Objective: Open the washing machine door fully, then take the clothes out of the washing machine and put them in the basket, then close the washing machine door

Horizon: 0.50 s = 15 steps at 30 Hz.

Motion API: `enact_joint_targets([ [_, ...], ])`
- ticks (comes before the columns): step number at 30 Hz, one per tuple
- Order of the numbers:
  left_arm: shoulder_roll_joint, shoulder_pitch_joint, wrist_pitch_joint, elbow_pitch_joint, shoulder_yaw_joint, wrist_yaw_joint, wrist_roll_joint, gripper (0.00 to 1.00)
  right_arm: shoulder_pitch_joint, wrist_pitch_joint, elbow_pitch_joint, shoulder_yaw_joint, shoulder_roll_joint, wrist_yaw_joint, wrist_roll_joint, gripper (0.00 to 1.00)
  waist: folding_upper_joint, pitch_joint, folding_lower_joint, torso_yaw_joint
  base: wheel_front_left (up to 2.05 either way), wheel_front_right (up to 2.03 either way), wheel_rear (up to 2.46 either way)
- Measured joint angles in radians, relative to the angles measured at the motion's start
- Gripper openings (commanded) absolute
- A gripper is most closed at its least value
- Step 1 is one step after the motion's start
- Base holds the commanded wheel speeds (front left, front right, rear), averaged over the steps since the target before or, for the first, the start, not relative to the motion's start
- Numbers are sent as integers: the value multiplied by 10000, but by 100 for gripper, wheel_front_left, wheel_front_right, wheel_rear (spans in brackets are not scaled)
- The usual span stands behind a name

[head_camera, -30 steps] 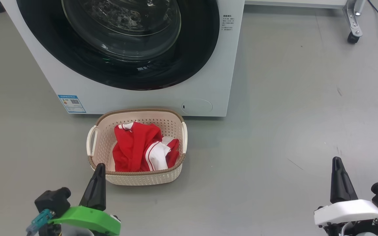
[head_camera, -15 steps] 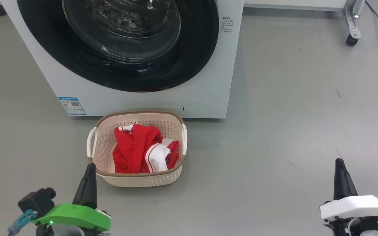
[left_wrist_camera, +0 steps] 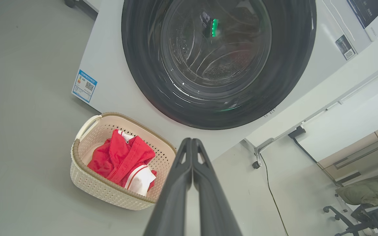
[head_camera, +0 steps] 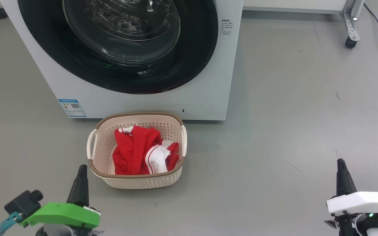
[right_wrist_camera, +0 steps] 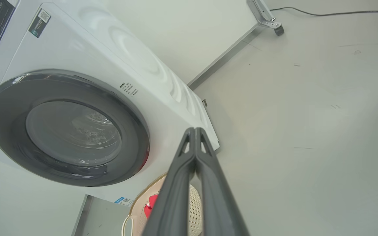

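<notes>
Two grippers: left gripper (head_camera: 82, 170), right gripper (head_camera: 341, 164), fingers together, empty.
Cream plastic basket (head_camera: 136, 176): before white washing machine (head_camera: 126, 105), holding red striped clothes (head_camera: 136, 150).
Round black door (head_camera: 195, 49): closed; we seem done.

High head view, low wrist views, all toward washing machine (head_camera: 136, 103)

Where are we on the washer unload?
Done: clothes lie in the basket; the washing machine door sits shut. In hand: nothing; left gripper and right gripper are shut, empty. Left: apparently nothing; drum contents unclear through the glass.
</notes>
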Motion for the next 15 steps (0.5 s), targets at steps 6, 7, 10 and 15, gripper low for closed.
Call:
enact_joint_targets([
  [6, 42, -1, 178, 0, 107, 0, -725, 0, -66, 209, 146, -84, -4, 12, 756, 0, 0, -39, 0, -7, 0, 0, 0],
  [7, 46, -1, 194, 0, 128, 0, -888, 0, -107, 226, 180, -100, -6, 35, 894, 0, 0, -46, 0, -8, 0, 0, 0],
  [10, 71, -1, 301, 0, 211, 0, -1244, 0, -212, 332, 234, -136, -8, 104, 1277, 0, 0, -66, 0, -10, 0, 0, 0],
  [15, 121, -2, 445, 0, 320, 0, -1852, 0, -265, 477, 345, -222, -13, 125, 1904, 0, 0, -99, 0, -15, 0, 0, 0],
])
